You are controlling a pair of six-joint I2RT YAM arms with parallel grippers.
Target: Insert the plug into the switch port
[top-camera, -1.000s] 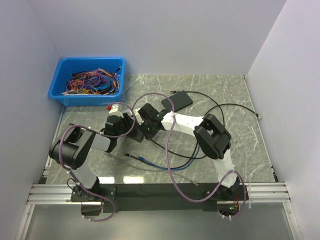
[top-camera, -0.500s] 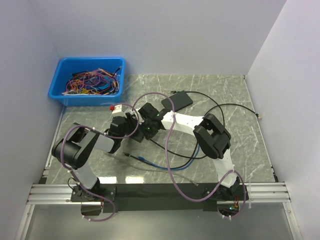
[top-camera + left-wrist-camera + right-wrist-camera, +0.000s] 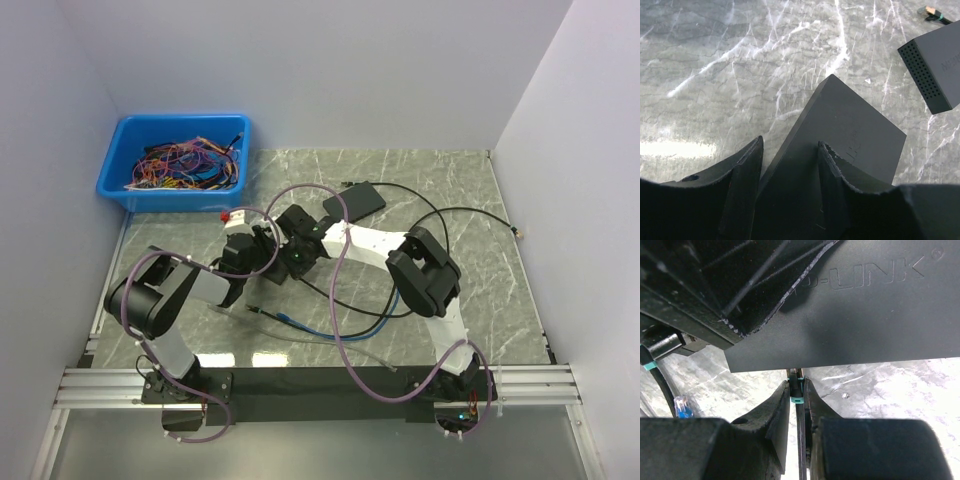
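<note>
Near the middle of the marble table, we see the two grippers tip to tip. In the left wrist view the left gripper is half open around the switch. This black box sits between both fingers, touching them, and its far corner points to 12 o'clock. In the right wrist view the right gripper pinches the plug, a thin piece with a teal band, and its black cable runs between the fingers to 6 o'clock. The plug stands at 12 o'clock of the fingertips and its tip meets the lower edge of the switch; we cannot tell if it is inside a port. A small blue connector lies on the table at 9 o'clock of this gripper. From above, the blue bin of wires is at 10 o'clock of the grippers, and a second black box is at 2 o'clock
</note>
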